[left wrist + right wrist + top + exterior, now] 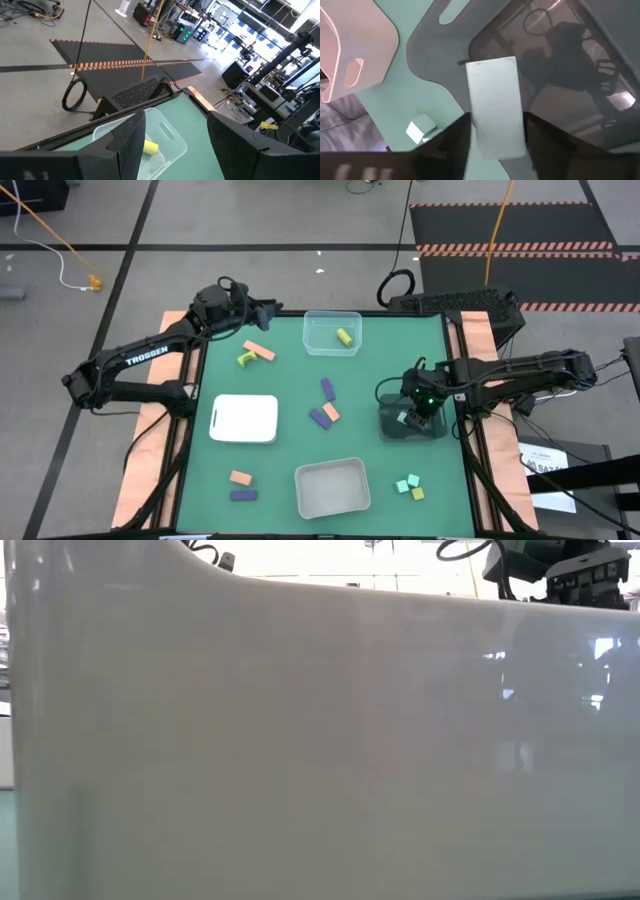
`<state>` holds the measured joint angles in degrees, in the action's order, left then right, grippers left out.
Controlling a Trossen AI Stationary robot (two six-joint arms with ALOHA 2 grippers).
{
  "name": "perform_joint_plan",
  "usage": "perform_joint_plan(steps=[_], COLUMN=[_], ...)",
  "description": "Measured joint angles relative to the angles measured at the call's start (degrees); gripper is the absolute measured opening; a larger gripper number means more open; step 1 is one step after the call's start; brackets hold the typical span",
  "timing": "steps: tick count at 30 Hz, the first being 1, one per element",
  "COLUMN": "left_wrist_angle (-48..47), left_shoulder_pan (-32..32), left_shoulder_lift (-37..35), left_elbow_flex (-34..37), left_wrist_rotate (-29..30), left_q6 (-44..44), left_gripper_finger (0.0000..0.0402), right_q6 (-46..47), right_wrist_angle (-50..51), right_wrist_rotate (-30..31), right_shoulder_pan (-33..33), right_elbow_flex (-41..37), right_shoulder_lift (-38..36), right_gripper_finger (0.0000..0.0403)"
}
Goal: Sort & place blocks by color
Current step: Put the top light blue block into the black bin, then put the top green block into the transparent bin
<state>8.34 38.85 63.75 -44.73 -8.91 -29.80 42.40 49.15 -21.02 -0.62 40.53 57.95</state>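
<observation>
My right gripper (413,417) hovers over a dark container (392,430) at the table's right and is shut on a mint-teal bar (494,100). My left gripper (175,150) is open and empty, above the far left of the table (262,310), pointing toward a clear container (332,332) that holds a yellow block (344,336). Loose on the table lie a salmon bar (259,350), a yellow block (247,359), purple bars (327,388), a salmon block (331,412), a salmon and purple pair (241,485), and teal cubes with a yellow one (410,486). My right gripper pinches the mint-teal bar between its two fingers, by its two long sides near one end (495,142). The bar reaches out past the fingertips along the fingers. It hangs clear, over the dark container's rim (445,45).
A white lid-like tray (244,419) lies left of centre. A pale tray (332,487) stands at the near edge, and its wall (300,740) fills the low view. Two teal cubes and a yellow one lie on the table beside the dark container.
</observation>
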Motion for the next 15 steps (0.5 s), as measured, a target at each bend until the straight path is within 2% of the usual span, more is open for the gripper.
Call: perform_joint_plan(steps=[3,6,11,15], left_wrist_angle=[-1.6,-4.9,-10.9,-15.5], left_shoulder_pan=[0.0,-0.2,-1.8,-4.1], left_shoulder_lift=[0.0,0.0,0.0,0.0], left_elbow_flex=[0.0,0.0,0.0,0.0], left_wrist_rotate=[0.0,-0.1,-1.6,-1.6], left_q6=[1.9,4.2,10.3,14.5], left_gripper_finger=[0.0214,0.0214,0.0214,0.0214], right_q6=[-0.2,-0.6,-2.9,-4.3], right_wrist_angle=[0.0,0.0,0.0,-0.5], right_wrist_rotate=[0.0,-0.4,-4.5,-4.7], right_shoulder_pan=[0.0,0.0,0.0,0.0], right_elbow_flex=[0.0,0.0,0.0,0.0], right_shoulder_lift=[0.0,-0.2,-0.2,-0.2], right_gripper_finger=[0.0225,0.0254,0.0262,0.0252])
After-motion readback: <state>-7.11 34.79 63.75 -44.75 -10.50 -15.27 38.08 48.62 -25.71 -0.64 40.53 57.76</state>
